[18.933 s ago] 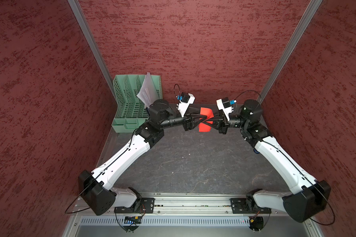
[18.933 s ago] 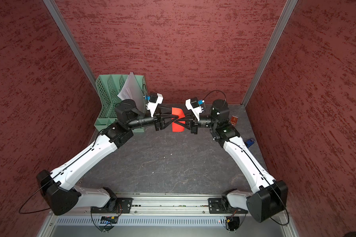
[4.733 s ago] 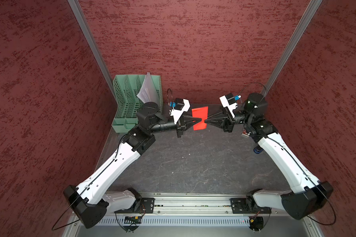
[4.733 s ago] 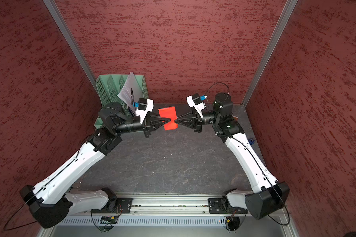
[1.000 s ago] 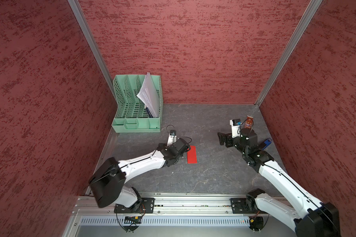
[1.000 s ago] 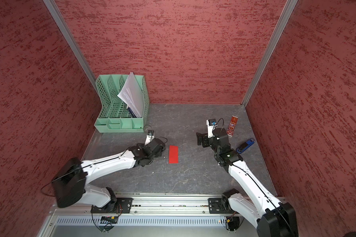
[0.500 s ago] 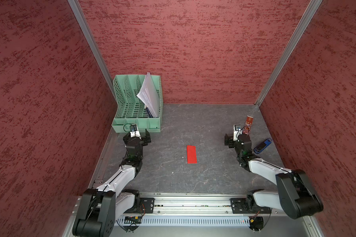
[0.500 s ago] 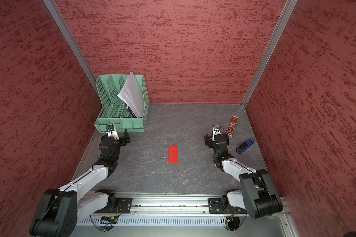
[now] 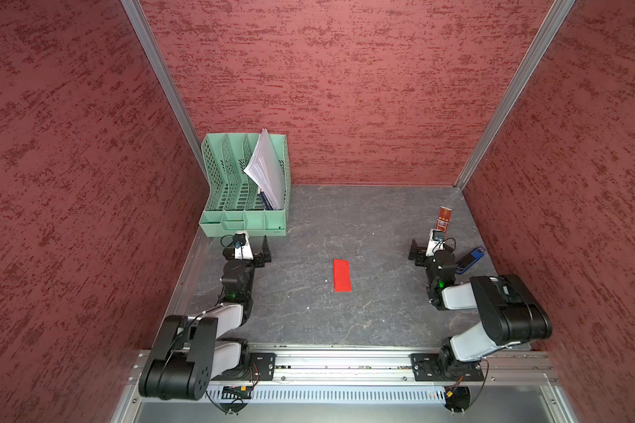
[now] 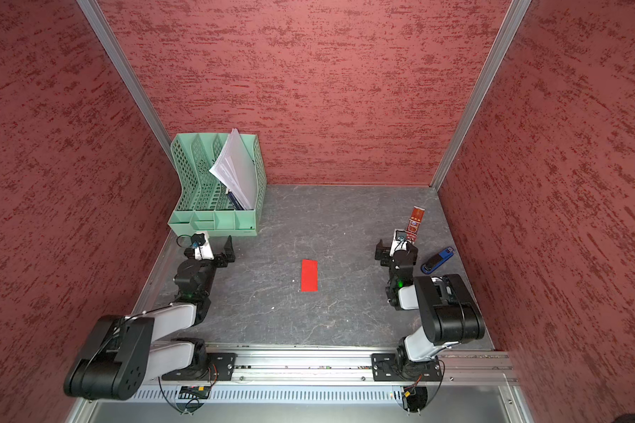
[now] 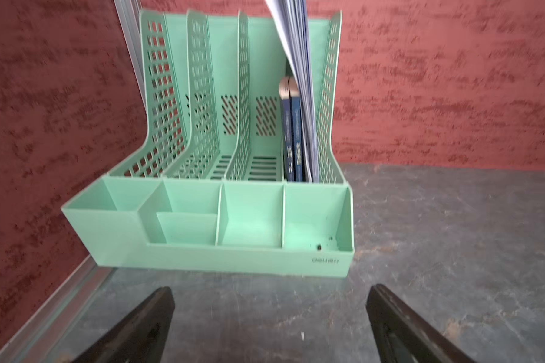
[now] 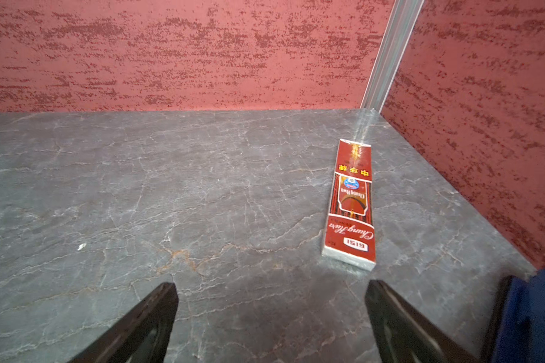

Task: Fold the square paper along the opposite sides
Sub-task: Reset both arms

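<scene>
Red, the square paper (image 9: 342,275) lies flat as a thin strip in the middle of the table (image 9: 363,219). It is well apart from the left gripper (image 11: 269,292) and the right gripper (image 12: 271,289), both spread wide and holding nothing. A blue thing (image 12: 529,317) by the right gripper is cut off and blurry.

White links (image 9: 228,315), black joints (image 9: 184,360), green lights (image 9: 231,294)

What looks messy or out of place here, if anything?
Only the white sheets in the green rack: they lean askew, a corner poking over the next slot. The red paper lies flat and neat in the middle of the table.
</scene>
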{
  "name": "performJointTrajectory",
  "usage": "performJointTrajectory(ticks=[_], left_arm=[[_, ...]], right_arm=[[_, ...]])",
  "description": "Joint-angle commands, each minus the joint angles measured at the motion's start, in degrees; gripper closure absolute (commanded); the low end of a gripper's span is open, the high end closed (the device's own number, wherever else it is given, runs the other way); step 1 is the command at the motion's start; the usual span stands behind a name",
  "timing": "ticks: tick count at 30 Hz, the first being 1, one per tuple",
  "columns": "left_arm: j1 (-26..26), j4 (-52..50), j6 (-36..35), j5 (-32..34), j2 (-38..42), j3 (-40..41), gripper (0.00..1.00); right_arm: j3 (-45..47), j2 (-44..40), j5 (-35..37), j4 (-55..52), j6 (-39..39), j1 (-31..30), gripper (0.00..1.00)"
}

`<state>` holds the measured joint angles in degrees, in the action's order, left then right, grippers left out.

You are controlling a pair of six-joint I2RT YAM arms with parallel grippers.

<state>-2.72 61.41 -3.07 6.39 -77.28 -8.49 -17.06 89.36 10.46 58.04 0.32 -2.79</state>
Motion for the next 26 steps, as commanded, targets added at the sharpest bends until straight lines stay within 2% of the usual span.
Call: performJointTrajectory(ticks=[1,2,3,4,7,8,26], left_arm=[[0.72,10.19,-0.68,-4.69,-10.02,-2.04,0.00],[0.07,10.54,-2.94,-6.57,-13.08,-3.91,0.00],[0.02,3.32,-2.21,-5.67,-10.34,-5.86,0.00],[1.52,-3.12,-1.42,-8.87,-8.75,-7.93,0.00],[3.65,-9.76,0.21,-11.40,-9.94,-12.38,0.00],[4.44,-8.47,0.66,-12.90,-10.85,-12.55,0.00],[5.23,-10.20,1.66,-13.60,-10.45,-13.13,0.00]], right_arm=[[-2.00,-0.43,-0.77,0.48,-1.17,0.42,0.01],[-2.21,-0.62,-0.60,-0.18,-1.27,0.41,0.01],[-2.52,-0.43,-0.54,-0.41,-1.26,0.41,0.01],[-2.89,-0.61,-0.51,-1.40,-1.26,0.41,0.02],[-3.78,-0.61,-0.07,-3.05,-1.46,0.44,0.01],[-3.74,-0.45,-0.07,-2.71,-1.36,0.42,0.01],[-3.89,-0.46,-0.02,-3.02,-1.38,0.42,0.02]])
